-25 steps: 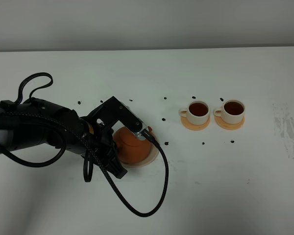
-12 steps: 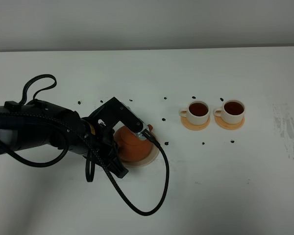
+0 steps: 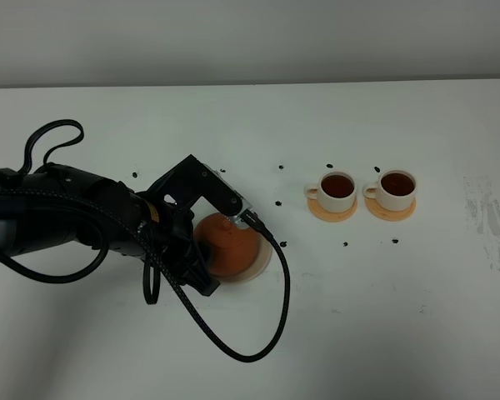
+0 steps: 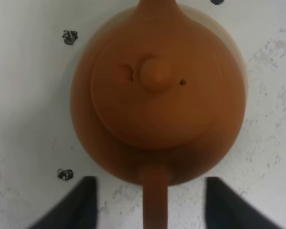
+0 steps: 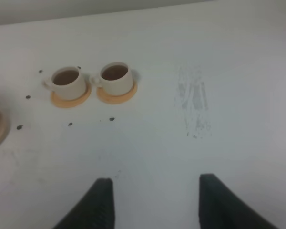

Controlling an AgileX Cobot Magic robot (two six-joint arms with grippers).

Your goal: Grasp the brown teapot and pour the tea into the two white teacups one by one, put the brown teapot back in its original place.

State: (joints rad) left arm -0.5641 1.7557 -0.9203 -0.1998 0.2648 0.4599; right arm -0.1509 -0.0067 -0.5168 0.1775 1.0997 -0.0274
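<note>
Exterior high view: brown teapot (image 3: 227,247) seated on its beige coaster (image 3: 262,260), left arm over it.
On the white worktop (image 3: 358,317) two white teacups (image 3: 338,189) (image 3: 396,188), both filled with dark tea, stand on orange coasters (image 3: 332,212) to the right. Left wrist view: the left gripper (image 4: 150,202) is spread wide, one finger on each side of the teapot's handle (image 4: 155,200) and touching neither side. Right wrist view: the right gripper (image 5: 155,202) hangs open and empty above bare worktop, well apart from the cups.
</note>
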